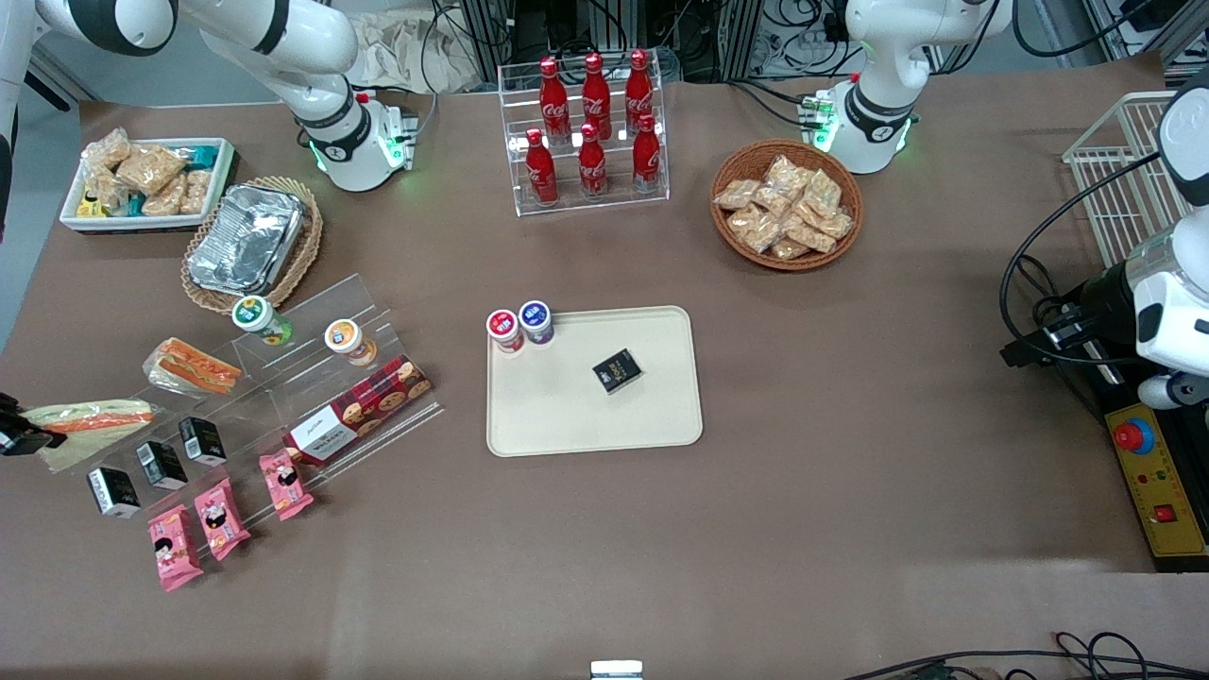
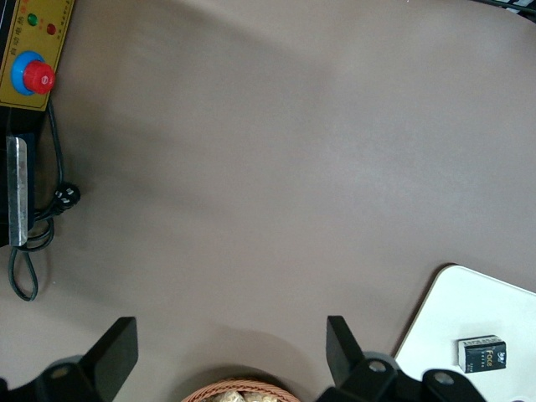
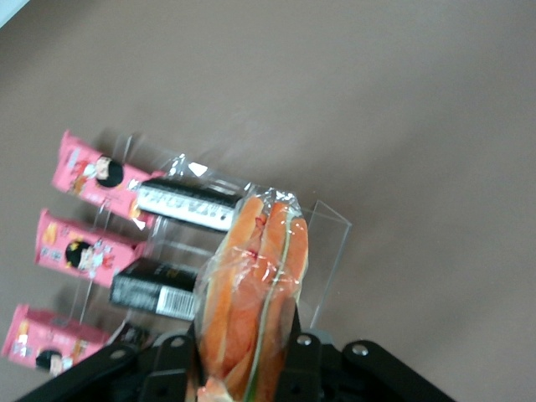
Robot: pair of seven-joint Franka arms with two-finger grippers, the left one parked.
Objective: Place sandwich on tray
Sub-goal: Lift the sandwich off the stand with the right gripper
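The sandwich, a long pale wedge in clear wrap with orange and green filling along its cut edge, hangs at the working arm's end of the table, just off the clear display stand. My right gripper is shut on it. In the right wrist view the sandwich stands between the black fingers of the gripper, filling edge toward the camera. The cream tray lies flat at the table's middle, well away from the gripper. Its corner also shows in the left wrist view.
On the tray sit a small black box and two lidded cups. The stepped clear stand carries a smaller orange-topped sandwich, cups, a cookie box, black boxes and pink packets. A foil container and cola rack stand farther from the camera.
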